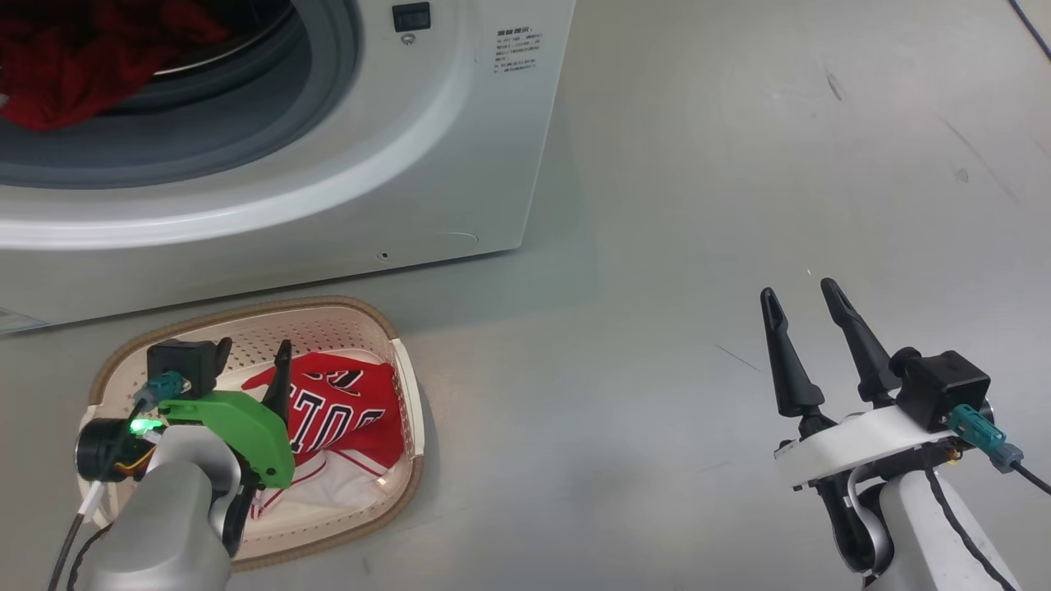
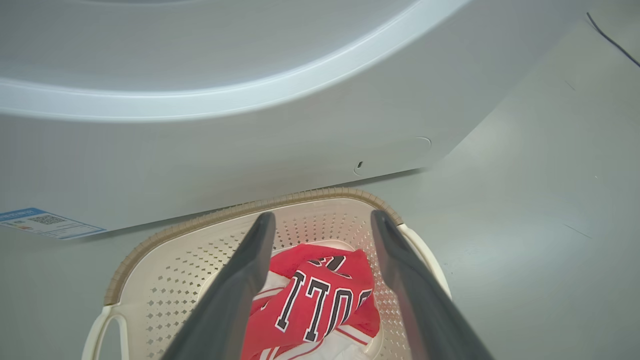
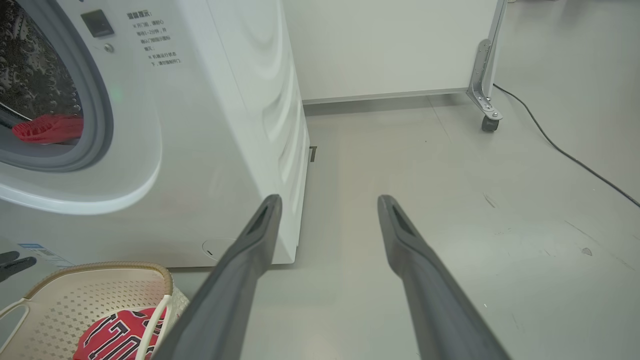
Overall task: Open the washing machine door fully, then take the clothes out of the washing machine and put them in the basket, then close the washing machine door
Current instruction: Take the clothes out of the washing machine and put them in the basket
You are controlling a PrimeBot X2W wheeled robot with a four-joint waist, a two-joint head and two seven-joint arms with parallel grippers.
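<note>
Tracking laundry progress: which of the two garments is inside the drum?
The plain red garment, bunched in the drum of the washing machine. It has no lettering; the other, a lettered red-and-white jersey, lies in the basket.

The head view looks steeply down on the floor [image 1: 698, 246] before the washing machine [image 1: 460, 164]. The left wrist view sits close above the basket [image 2: 165, 280]; the right wrist view, low and farther off, shares both.

washing machine [image 1: 460, 156]: smooth white casing, faint sheen
basket [image 2: 150, 280]: cream perforated plastic, brown woven-look rim
jersey [image 2: 320, 300]: soft red-and-white cloth (crumpled)
red garment [image 1: 66, 74]: soft cloth
floor [image 1: 739, 205]: grey, smooth, dull, lightly scuffed
</note>
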